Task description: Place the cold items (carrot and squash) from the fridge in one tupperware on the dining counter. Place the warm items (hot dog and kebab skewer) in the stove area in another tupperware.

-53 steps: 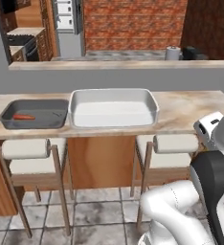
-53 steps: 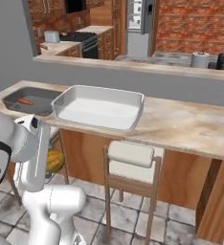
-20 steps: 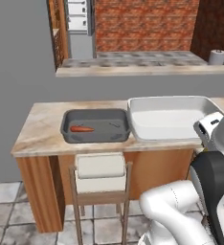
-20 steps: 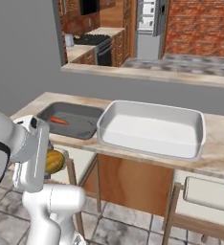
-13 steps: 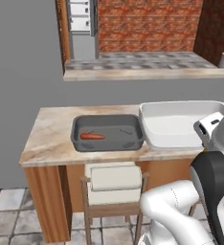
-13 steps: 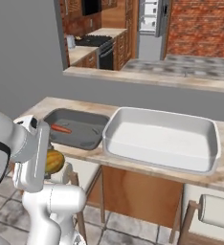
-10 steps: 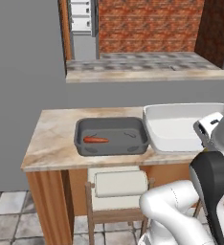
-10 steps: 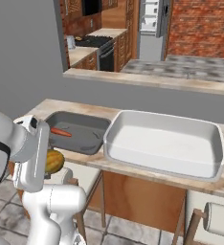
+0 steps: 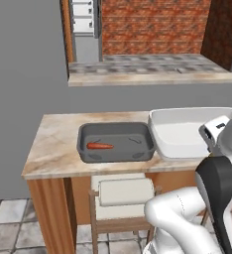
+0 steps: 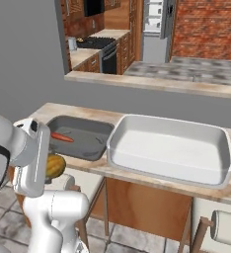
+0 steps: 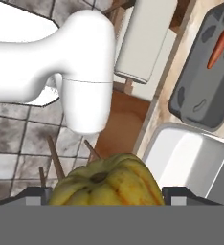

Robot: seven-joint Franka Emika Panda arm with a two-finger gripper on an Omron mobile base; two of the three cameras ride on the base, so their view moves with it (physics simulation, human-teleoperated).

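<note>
The squash (image 11: 108,182) is yellow with orange streaks and a darker stem end. The carrot (image 9: 100,146) is orange-red, lying in a dark grey container (image 9: 116,142). Beside that container sits a white one (image 10: 170,149). The table (image 9: 56,144) has a beige marbled top over brown wood. The stool (image 9: 125,192) has a cream cushion. The floor (image 11: 11,139) is grey mottled tile.

Grey tupperware (image 9: 116,144) open above; only carrot (image 9: 99,146) inside.
</note>
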